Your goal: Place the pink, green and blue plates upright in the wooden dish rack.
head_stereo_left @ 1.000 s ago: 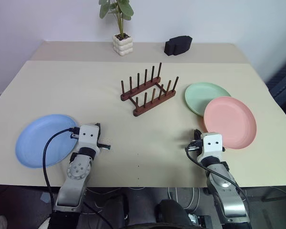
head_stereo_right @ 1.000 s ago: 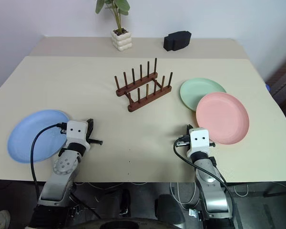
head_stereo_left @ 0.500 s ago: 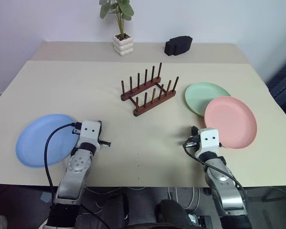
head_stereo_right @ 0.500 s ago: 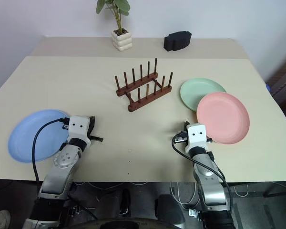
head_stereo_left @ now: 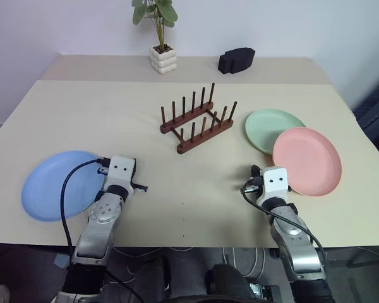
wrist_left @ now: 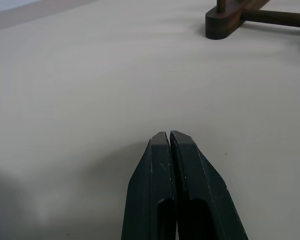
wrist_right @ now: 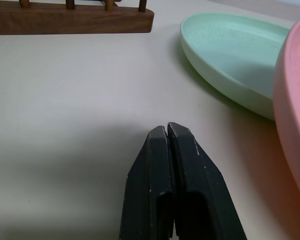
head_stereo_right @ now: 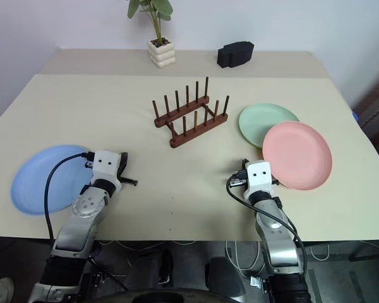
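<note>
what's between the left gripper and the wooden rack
Nothing: the left wrist view shows only bare table between the shut left gripper and the wooden dish rack; the left eye view agrees.

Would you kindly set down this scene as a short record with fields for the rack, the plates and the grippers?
wooden dish rack: mid-table, no plates in it
blue plate: flat on the table, robot's left
green plate: flat, right of the rack
pink plate: flat, overlapping the green plate's near edge
left gripper: shut, holding nothing, beside the blue plate
right gripper: shut, holding nothing, beside the pink plate
</note>
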